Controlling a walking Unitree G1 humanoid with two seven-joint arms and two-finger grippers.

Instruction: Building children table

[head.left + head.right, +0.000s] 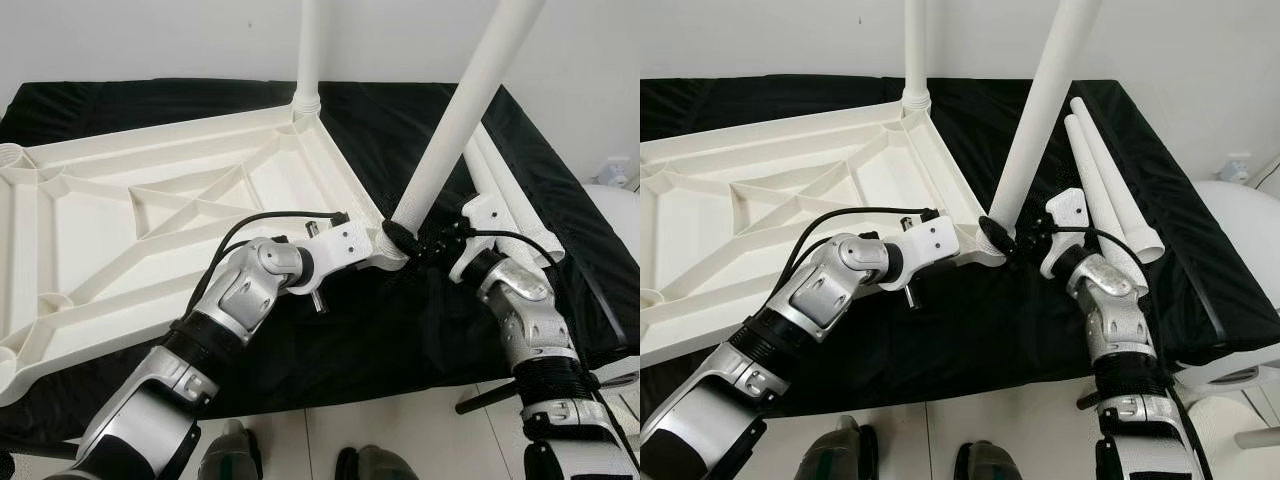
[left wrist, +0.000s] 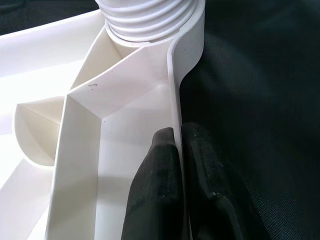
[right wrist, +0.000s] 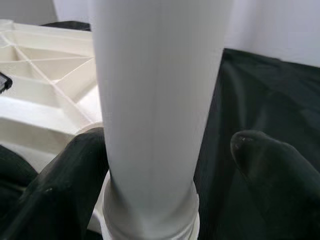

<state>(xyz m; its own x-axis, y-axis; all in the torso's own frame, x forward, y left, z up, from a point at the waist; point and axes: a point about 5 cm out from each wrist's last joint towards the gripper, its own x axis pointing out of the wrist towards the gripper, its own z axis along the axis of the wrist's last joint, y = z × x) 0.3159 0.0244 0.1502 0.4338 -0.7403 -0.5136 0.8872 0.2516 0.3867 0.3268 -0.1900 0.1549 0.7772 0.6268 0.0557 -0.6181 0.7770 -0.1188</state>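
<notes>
The white tabletop (image 1: 150, 200) is lying underside-up on the black-covered bench (image 1: 400, 340). The left gripper (image 2: 175, 165) is pinching the tabletop's edge wall near its corner, fingers (image 2: 155, 185) clenched on the rim. The right gripper (image 3: 165, 165) is straddling the base of a tilted white leg (image 1: 455, 130) at that corner socket, fingers spread around it, one touching. Another leg (image 1: 308, 50) is standing in the far corner, and spare legs (image 1: 1110, 190) are lying beside.
</notes>
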